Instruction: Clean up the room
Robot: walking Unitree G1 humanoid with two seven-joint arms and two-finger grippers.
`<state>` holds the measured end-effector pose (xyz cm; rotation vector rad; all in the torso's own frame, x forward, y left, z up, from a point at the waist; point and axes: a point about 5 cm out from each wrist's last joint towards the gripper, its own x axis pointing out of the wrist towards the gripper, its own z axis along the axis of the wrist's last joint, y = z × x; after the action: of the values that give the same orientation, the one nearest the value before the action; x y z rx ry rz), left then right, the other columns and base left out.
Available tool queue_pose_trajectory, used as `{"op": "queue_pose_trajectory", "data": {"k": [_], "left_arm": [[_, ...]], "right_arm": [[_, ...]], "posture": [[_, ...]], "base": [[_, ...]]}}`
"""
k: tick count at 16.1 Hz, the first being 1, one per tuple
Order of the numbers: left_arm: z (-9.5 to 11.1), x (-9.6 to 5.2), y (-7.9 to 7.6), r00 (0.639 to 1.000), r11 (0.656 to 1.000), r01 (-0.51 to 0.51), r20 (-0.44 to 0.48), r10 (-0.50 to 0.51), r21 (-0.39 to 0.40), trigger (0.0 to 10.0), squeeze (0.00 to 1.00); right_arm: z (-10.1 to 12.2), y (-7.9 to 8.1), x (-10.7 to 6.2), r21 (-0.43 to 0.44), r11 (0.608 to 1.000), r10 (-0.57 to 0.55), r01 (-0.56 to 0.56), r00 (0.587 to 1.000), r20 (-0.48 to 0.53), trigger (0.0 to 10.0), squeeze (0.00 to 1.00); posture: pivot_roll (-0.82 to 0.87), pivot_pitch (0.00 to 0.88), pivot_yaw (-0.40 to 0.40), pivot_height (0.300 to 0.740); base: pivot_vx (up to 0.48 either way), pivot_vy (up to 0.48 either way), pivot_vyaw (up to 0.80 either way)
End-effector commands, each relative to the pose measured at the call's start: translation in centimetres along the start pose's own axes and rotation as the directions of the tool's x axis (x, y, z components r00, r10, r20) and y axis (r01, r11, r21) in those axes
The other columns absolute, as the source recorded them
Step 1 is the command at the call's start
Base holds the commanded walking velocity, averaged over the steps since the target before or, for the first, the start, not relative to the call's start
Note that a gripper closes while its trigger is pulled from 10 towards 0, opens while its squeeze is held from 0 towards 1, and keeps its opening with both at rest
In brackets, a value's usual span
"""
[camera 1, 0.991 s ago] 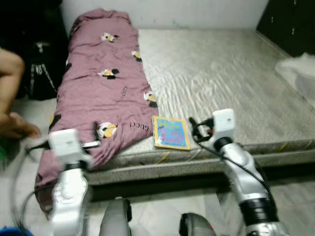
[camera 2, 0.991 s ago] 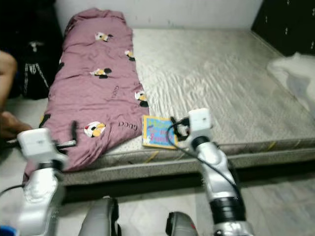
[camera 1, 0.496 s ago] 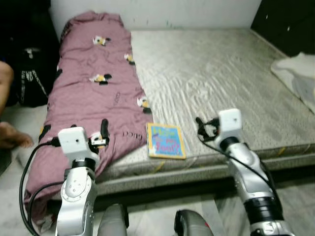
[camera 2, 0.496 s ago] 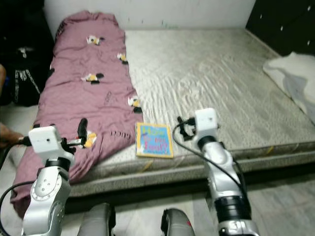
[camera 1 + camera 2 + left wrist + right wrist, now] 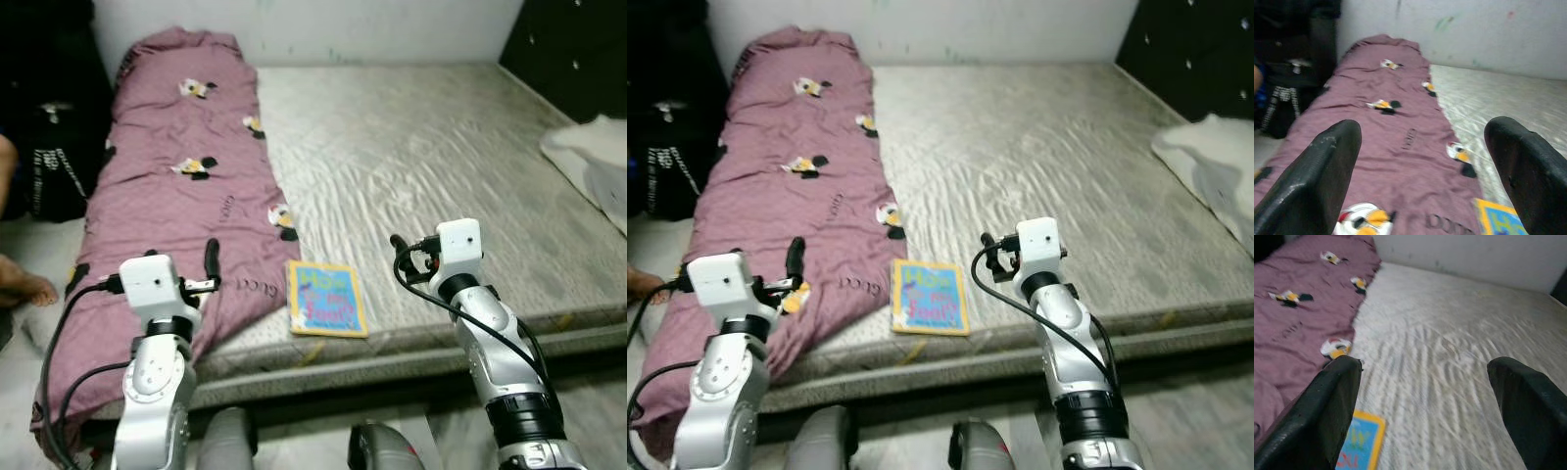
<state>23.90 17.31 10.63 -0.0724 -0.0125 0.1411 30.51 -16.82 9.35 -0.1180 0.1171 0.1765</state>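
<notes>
A long purple blanket (image 5: pixel 181 166) with cartoon prints lies along the left side of a bare grey mattress (image 5: pixel 441 147). A thin blue and yellow book (image 5: pixel 326 299) lies flat near the mattress's front edge, just right of the blanket's lower end. My left gripper (image 5: pixel 209 272) is raised over the blanket's near end, open, with nothing between its fingers (image 5: pixel 1322 176). My right gripper (image 5: pixel 398 253) hovers open over the mattress a little right of the book (image 5: pixel 1359 445), fingers (image 5: pixel 1528 406) wide apart and holding nothing.
A black bag (image 5: pixel 49 147) stands on the floor left of the bed, with a person's foot (image 5: pixel 20 289) near it. White cloth (image 5: pixel 598 157) lies at the right edge. A dark cabinet (image 5: pixel 578 49) stands at the back right. The wall closes the far side.
The camera has shifted and steadied, so the bed sits lower in the picture. My left arm has come up nearer the blanket's end. The person's leg has slid partly out at the left.
</notes>
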Motion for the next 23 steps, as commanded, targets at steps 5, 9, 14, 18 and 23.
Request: {"op": "queue_pose_trajectory", "data": {"k": [5, 9, 14, 18, 23], "left_arm": [[0.1, 0.1, 0.5, 0.999, 0.999, -0.030, -0.010, 0.030, 0.020, 10.0, 0.00], [0.0, -0.4, 2.1, 0.997, 0.998, -0.057, -0.046, 0.059, 0.035, 10.0, 0.00], [-0.5, 0.4, 2.4, 0.994, 0.997, -0.020, -0.110, 0.029, 0.081, 10.0, 0.00], [0.2, 1.1, 2.4, 0.996, 0.998, -0.043, -0.073, 0.047, 0.055, 10.0, 0.00], [0.6, 1.3, 2.0, 0.998, 0.998, -0.040, -0.053, 0.042, 0.044, 10.0, 0.00]], "right_arm": [[0.8, 0.6, 0.4, -0.001, 1.000, 0.016, -0.016, 0.999, 0.029, 10.0, 0.00], [0.5, 0.3, 0.0, 0.023, 1.000, -0.013, 0.012, 1.000, 0.023, 10.0, 0.00], [0.6, 0.1, -0.4, 0.028, 0.999, -0.024, 0.024, 1.000, 0.011, 10.0, 0.00], [0.4, -0.2, -0.6, 0.029, 0.999, -0.038, 0.038, 0.999, 0.000, 10.0, 0.00], [0.5, 0.1, -0.1, 0.017, 1.000, -0.025, 0.025, 1.000, -0.001, 10.0, 0.00]], "posture": [[0.01, 0.000, -0.043, 0.660], [0.02, 0.000, -0.030, 0.626], [0.00, 0.035, -0.023, 0.577], [-0.01, 0.050, -0.030, 0.577], [0.00, 0.037, -0.031, 0.577]], "base": [[0.061, 0.000, 0.00], [0.000, 0.000, 0.00], [0.000, 0.000, 0.00], [0.000, 0.000, 0.00], [0.000, 0.000, 0.00]]}}
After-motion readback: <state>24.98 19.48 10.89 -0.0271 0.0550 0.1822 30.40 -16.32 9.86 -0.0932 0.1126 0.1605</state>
